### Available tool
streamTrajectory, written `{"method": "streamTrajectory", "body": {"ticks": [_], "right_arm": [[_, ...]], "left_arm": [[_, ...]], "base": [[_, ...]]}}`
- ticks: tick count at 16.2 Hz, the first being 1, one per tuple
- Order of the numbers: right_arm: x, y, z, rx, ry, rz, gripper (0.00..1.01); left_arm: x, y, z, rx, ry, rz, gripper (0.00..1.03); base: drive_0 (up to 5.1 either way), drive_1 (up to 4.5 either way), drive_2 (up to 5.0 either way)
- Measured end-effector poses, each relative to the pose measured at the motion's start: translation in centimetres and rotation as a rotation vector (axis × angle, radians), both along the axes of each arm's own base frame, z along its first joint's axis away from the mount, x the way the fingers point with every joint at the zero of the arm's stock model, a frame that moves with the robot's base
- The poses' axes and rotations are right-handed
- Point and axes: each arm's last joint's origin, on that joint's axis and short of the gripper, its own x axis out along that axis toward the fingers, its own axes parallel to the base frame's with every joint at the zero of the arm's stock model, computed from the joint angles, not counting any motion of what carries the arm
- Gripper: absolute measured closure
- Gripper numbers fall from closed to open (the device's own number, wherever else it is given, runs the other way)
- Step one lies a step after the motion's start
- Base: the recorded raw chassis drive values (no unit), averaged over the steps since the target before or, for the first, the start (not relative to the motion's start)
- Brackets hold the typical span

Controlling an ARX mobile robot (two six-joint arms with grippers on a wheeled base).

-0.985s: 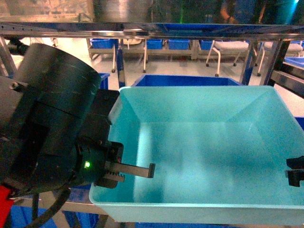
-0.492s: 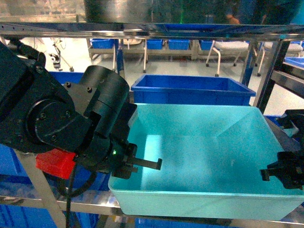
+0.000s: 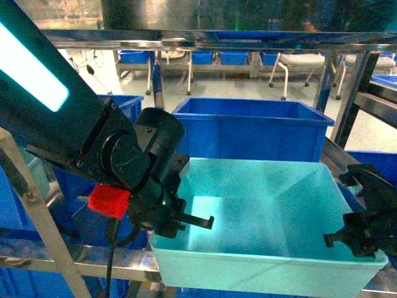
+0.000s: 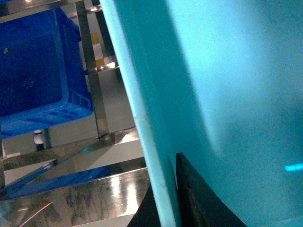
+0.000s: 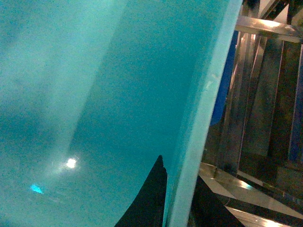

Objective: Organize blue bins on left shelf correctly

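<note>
On the left shelf [image 3: 93, 256] sits the turquoise bin [image 3: 267, 217]. Left gripper [image 3: 186, 222] jaws are clamped over its left rim. Right gripper [image 3: 347, 239] jaws pinch its right rim.

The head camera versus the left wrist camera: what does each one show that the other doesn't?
Only the head view shows both hands, left hand and right hand, each clamped over an opposite wall of the turquoise tub, whose inside is empty. The left wrist view shows the close-up: dark fingers either side of the tub's rim. Both show the tub, the steel shelf and a darker blue crate.
</note>
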Motion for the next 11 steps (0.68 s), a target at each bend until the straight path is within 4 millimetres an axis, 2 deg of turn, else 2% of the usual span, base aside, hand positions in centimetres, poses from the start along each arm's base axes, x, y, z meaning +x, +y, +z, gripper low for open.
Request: {"method": "streamTrajectory", "body": {"ticks": [3, 4, 5, 6, 11], "right_arm": [[0.7, -0.1, 0.1, -0.012, -0.026, 0.005, 0.94], [1.0, -0.3, 0.3, -0.019, -0.039, 0.019, 0.89], [1.2, -0.2, 0.4, -0.074, -0.060, 0.097, 0.75], [1.3, -0.1, 0.5, -0.109, -0.088, 0.130, 0.66], [2.0, 0.9, 1.1, -0.137, -0.168, 0.182, 0.14]], "left_arm": [[0.4, -0.1, -0.2, -0.010, -0.007, 0.000, 1.01], [0.4, -0.1, -0.1, -0.015, -0.008, 0.009, 1.01], [0.8, 0.0, 0.1, -0.033, -0.028, -0.006, 1.01], [1.1, 0.0, 0.3, -0.036, -0.035, -0.028, 0.97], [1.3, -0.6, 0.6, -0.056, -0.072, -0.102, 0.46]], "base": [[0.0, 0.00, 0.0], [0.0, 0.00, 0.0], [0.0, 0.00, 0.0], [0.0, 0.00, 0.0], [0.0, 0.00, 0.0]]}}
